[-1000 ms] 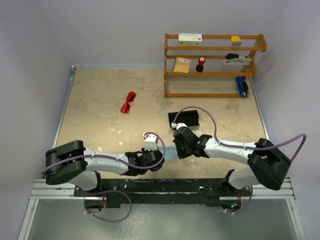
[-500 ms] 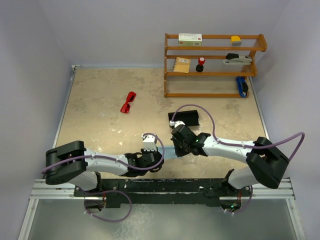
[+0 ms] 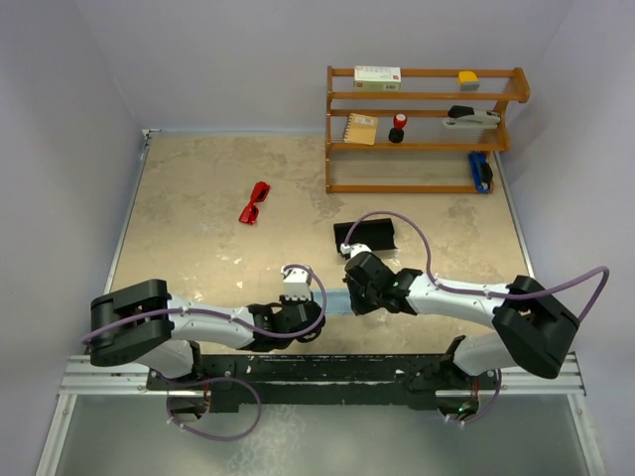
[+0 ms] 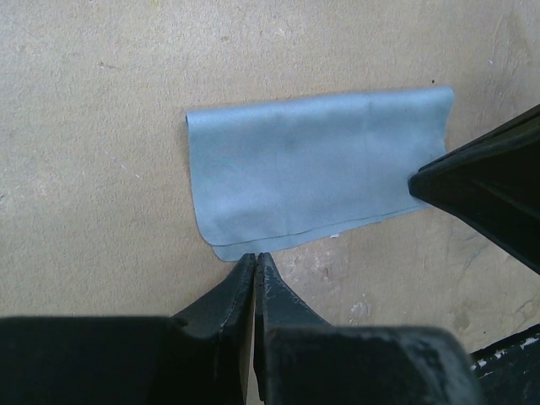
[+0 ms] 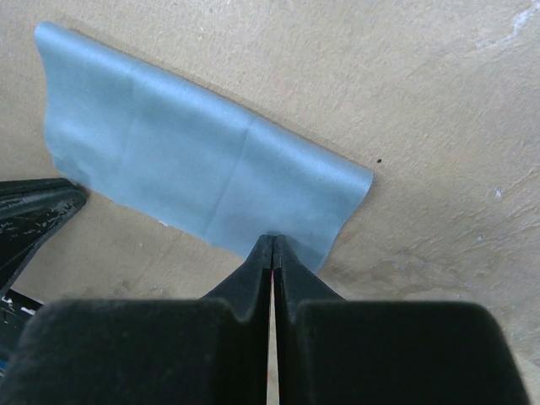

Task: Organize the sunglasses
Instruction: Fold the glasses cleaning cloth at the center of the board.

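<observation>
The red sunglasses [image 3: 255,203] lie on the table at the far left, away from both arms. The black case [image 3: 365,235] lies just beyond my right gripper. A light blue cloth [image 3: 334,301], folded to an oblong, lies flat between the grippers. My left gripper [image 3: 317,309] is shut, its tips [image 4: 254,256] at the cloth's [image 4: 312,164] near edge. My right gripper [image 3: 350,297] is shut, its tips [image 5: 272,239] resting on the cloth's [image 5: 186,164] near edge, by the right corner. The sunglasses and case show in neither wrist view.
A wooden shelf [image 3: 427,147] stands at the back right with a notebook [image 3: 361,129], a box, a red-capped item and a few other small items on it. Walls close in on the left and right of the table.
My right gripper shifted slightly up and left, then came back. The cloth, the sunglasses and the left arm have not visibly moved.
</observation>
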